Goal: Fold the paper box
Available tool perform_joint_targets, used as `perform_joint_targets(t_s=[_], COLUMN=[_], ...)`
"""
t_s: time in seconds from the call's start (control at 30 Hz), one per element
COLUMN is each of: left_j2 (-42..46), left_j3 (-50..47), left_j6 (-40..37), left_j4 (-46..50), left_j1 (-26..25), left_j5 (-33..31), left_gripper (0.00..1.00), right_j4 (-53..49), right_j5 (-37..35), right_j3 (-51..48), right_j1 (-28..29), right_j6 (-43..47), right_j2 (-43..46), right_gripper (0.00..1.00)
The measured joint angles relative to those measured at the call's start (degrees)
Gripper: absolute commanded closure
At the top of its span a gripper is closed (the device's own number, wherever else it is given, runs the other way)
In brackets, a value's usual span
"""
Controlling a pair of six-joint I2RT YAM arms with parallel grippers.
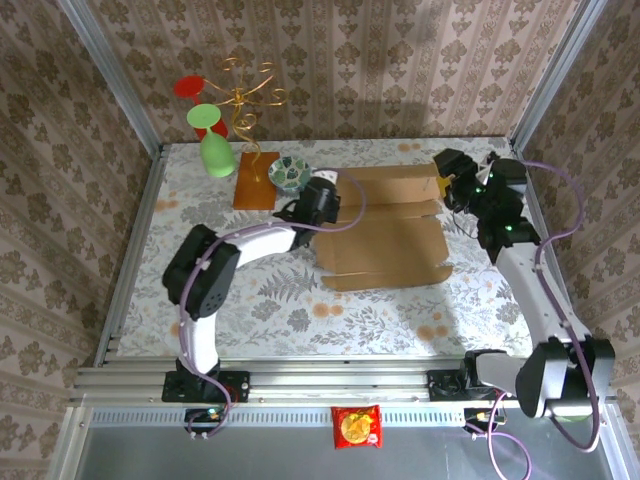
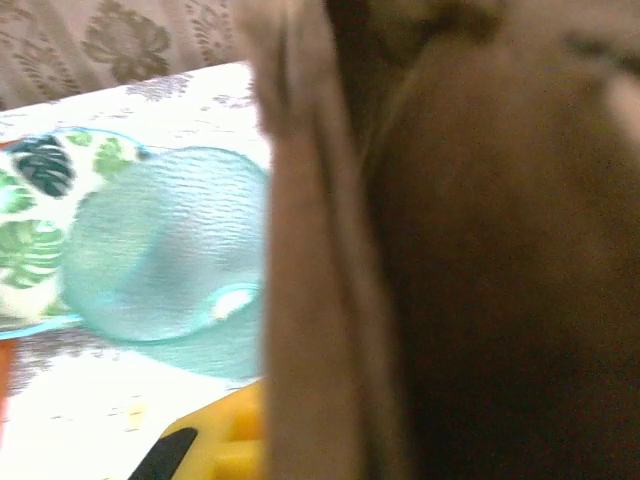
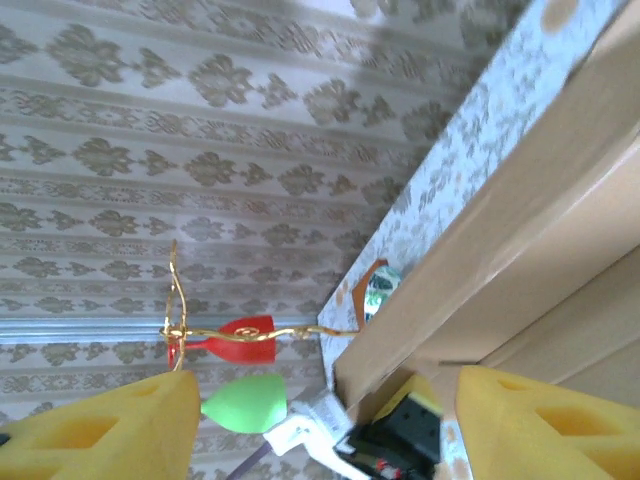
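- The box point(image 1: 385, 228) is laid flat and unfolded, right of centre on the table point(image 1: 260, 300). Flaps are seen along its far and near edges.
- The left gripper point(image 1: 322, 203) is placed at the box's left edge, probably to lift or pin that side. Cardboard is pushed right up against its camera, and the jaws are closed, most likely on the cardboard. One yellow pad point(image 2: 225, 450) is seen low in that view.
- The right gripper point(image 1: 455, 175) is set at the far right corner. Its pads point(image 3: 110, 430) are spread wide with the flap edge running between them. This is judged a pre-grasp, with nothing pinched.
- Folding is judged barely started.
- A bowl point(image 1: 290, 172) and a wooden slab point(image 1: 255, 182) are parked just beside the left gripper. A bump risk is judged there.
- The surface is a flat floral-print top.
- The cell is enclosed by damask wallpaper point(image 1: 400, 60), with aluminium rails point(image 1: 330, 380) at the near edge.
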State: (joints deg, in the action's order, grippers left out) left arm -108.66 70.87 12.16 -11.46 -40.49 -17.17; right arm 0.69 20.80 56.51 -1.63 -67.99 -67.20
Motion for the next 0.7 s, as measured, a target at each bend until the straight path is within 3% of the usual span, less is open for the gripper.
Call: perform_joint_targets(t_s=[0.17, 0.3, 0.63, 0.7], left_j2=[7.56, 11.06, 12.74, 12.74], left_j3=[-1.73, -1.81, -2.34, -2.34], left_j6=[-1.42, -1.95, -2.16, -2.16], left_j4=[5.03, 9.07, 14.75, 15.30], left_j1=[4.04, 4.33, 4.26, 4.26], left_j5=[5.92, 9.66, 13.40, 13.86], left_gripper=[1.00, 1.00, 1.00, 1.00], right_j4=[-11.23, -17.70, -21.92, -21.70], right_j5=[-5.73, -7.34, -6.80, -6.14], right_j3=[5.16, 7.67, 8.79, 7.67], right_j1=[-0.04, -0.11, -0.74, -1.51], right_j6=[6.67, 11.45, 12.98, 12.26], right_j2=[1.95, 0.37, -6.80, -7.08], right_gripper=[0.42, 0.51, 0.65, 0.62])
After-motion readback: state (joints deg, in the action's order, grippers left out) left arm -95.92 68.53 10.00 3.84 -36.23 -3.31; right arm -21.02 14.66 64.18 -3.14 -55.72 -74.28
